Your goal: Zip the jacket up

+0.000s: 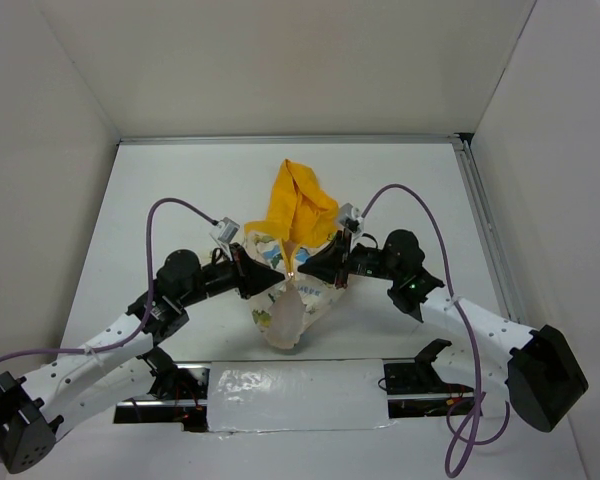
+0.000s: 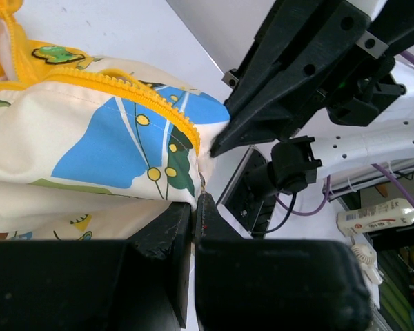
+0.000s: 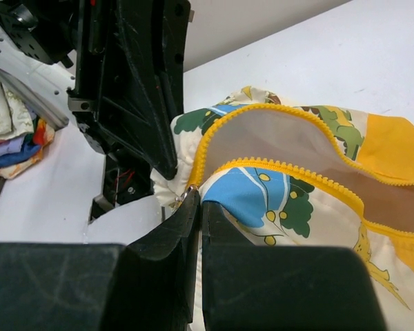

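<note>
— Place of the jacket [image 1: 280, 315]?
— Middle of the tabletop [image 1: 180, 180], between the two arms. Yellow hood [image 1: 298, 205] on the far side, cream part nearer the bases.
— And the left end effector [image 1: 270, 268]?
— From above, only dark tips against the cloth. Cannot tell the grip there. From the left wrist, pinched tight on the cream edge of the jacket, hardly any gap.
— And the right end effector [image 1: 307, 268]?
— Same trouble from above. From the right wrist, squeezed shut on the jacket edge, right at the end of the zipper [image 3: 283, 169], with a small shiny bit at the tip.
— Zipped up?
— No, open. Shown best from the right wrist: two rows of yellow teeth spread apart, pale inside between them. From the left wrist, just one row.
— Anything from above only?
— Whole bunched shape of the jacket, plus purple cables [image 1: 149, 250] looping over both arms.
— Tips touching each other?
— Very near, at the same end of the jacket. Touching or not, cannot tell.
</note>
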